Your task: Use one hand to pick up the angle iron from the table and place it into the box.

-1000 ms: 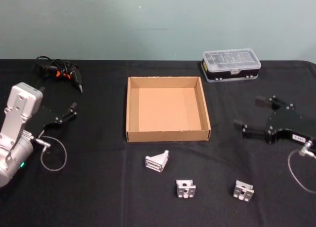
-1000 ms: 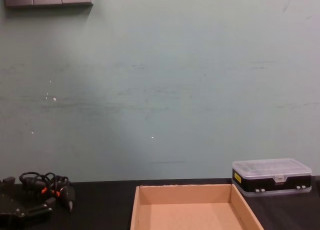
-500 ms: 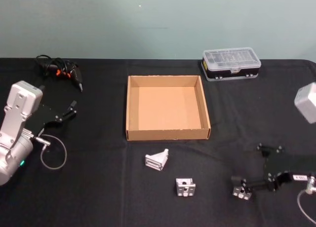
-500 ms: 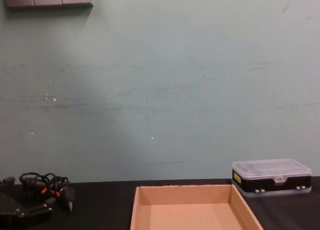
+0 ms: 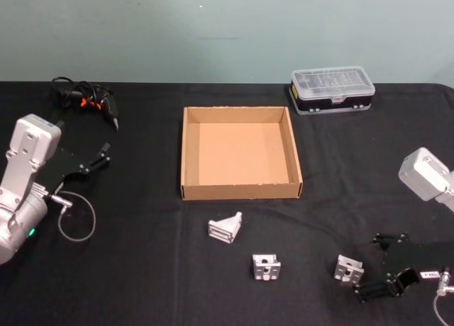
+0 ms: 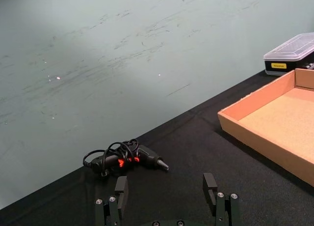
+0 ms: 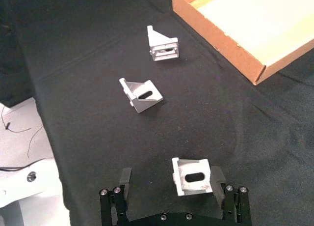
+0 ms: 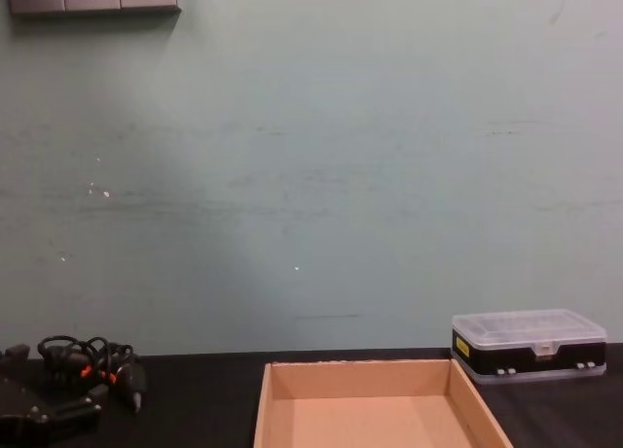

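Within right claw (image 7: 171, 176), slotted angle iron (image 7: 193, 183)

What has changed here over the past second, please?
The right gripper swung from beside the box back toward the robot and now sits open around the rightmost angle iron, not yet closed on it. The left gripper, the other two angle irons and the box stayed put.

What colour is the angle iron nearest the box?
Angle iron: silver-grey, best in right wrist view.
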Controlling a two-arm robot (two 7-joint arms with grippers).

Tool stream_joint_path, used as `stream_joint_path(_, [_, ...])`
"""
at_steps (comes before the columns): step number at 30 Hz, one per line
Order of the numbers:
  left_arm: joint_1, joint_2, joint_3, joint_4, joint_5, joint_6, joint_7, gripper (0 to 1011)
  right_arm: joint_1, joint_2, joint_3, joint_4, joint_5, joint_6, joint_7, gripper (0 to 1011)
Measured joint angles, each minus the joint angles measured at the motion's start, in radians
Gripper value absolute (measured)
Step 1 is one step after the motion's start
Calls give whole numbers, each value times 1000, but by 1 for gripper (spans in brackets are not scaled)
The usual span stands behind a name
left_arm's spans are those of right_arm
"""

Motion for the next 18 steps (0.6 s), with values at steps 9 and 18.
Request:
stream_joint_path(9, [0, 0, 0, 0, 0, 0, 0, 1000, 33, -30, -37, 28, -22, 3, -1, 1004])
stream_joint_path(18, [0, 0, 0, 0, 0, 0, 0, 1000, 40, -43, -61, 33, -40, 6, -11, 1004])
